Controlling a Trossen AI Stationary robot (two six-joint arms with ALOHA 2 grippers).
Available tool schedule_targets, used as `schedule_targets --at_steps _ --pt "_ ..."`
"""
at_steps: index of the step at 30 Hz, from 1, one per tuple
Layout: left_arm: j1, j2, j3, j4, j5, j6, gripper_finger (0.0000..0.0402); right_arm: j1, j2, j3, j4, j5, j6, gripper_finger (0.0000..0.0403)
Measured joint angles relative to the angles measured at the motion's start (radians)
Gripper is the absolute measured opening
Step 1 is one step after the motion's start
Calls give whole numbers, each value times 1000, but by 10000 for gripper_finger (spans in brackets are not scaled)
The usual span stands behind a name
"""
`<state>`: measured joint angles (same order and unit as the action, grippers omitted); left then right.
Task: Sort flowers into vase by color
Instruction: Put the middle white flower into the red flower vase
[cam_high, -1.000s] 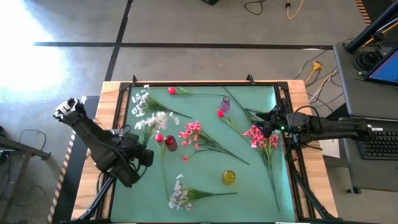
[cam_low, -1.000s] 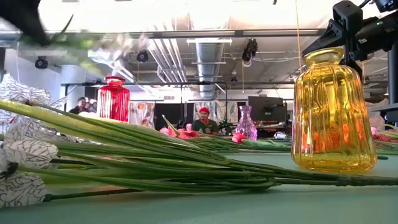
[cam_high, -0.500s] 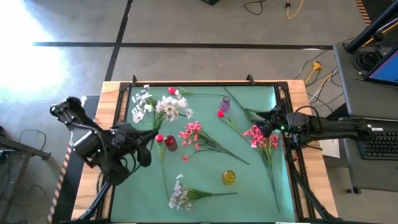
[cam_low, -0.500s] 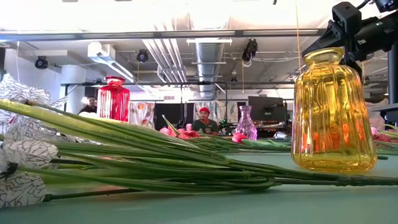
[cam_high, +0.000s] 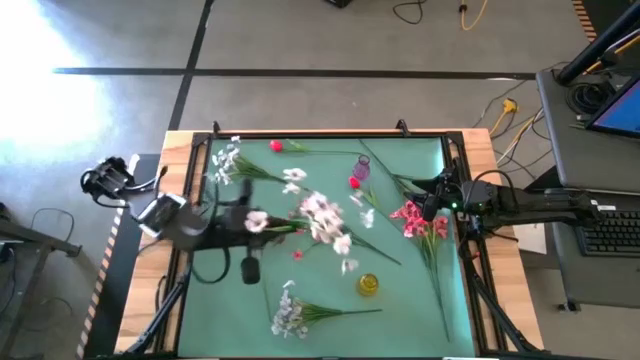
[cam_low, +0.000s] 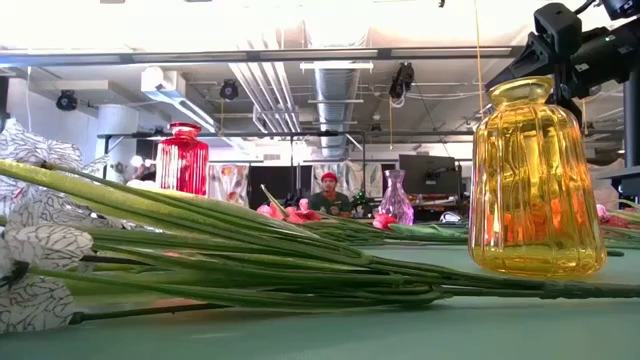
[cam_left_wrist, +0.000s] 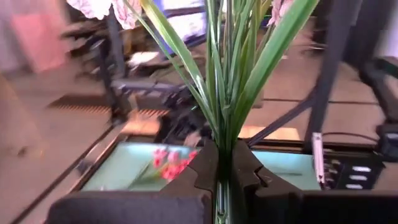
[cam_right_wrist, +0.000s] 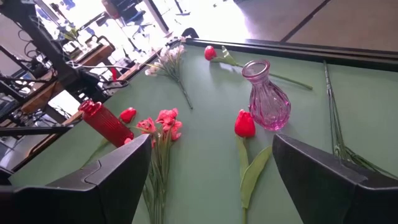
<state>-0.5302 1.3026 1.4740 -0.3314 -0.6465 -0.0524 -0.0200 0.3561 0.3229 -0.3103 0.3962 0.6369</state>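
Note:
My left gripper (cam_high: 258, 222) hangs over the table's left-middle, pointing level toward the right edge, shut on a white flower spray (cam_high: 322, 218). The spray's green leaves (cam_left_wrist: 231, 81) fan out beyond the fingers. My right gripper (cam_high: 428, 205) waits open at the table's right side, above a pink spray (cam_high: 415, 220). The red vase (cam_low: 183, 160), the yellow vase (cam_high: 368, 285) and the purple vase (cam_right_wrist: 266, 99) stand upright on the green mat. Other white sprays (cam_high: 290, 312), (cam_high: 225, 160) and red buds (cam_high: 276, 146), (cam_right_wrist: 244, 123) lie flat on the mat. My left gripper pinches the white spray's stem bundle (cam_left_wrist: 224, 163) between its two fingers, just below where the leaves spread. The fingers come level from the table's left, and the spray sticks out ahead of them. The spray is lifted clear of the mat, with its blossoms over the table's middle.
A raised black frame (cam_high: 180, 250) borders the mat. Another pink spray (cam_right_wrist: 163, 124) lies beside the red vase (cam_right_wrist: 106, 124), under the held spray. Long stems (cam_low: 300, 270) cross the mat's near part. People and desks show in the room beyond the far edge.
My left gripper, shut the whole time, has risen and tipped from pointing down to level, rolling as it went. The white spray has come off the mat at the left. Its blossoms have swung from the far left to above the table's middle.

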Motion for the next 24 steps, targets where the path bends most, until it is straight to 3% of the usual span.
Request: schedule_targets --at_steps 3,8,13,17,21,24 --pt "96 0 -70 93 204 73 0 0 1 0 -1 0 0 327" --pt "214 -63 -288 215 250 124 0 0 5 0 -2 0 -1 327" --pt "279 -239 -578 474 361 171 0 0 23 0 -4 26 5 327" --pt "318 -400 -831 696 353 156 0 0 46 0 0 107 33 327" --pt "325 -486 -1040 968 352 156 0 0 61 0 -1 194 61 327" --pt "325 -522 -1155 1045 331 193 0 0 66 0 -1 245 106 327"
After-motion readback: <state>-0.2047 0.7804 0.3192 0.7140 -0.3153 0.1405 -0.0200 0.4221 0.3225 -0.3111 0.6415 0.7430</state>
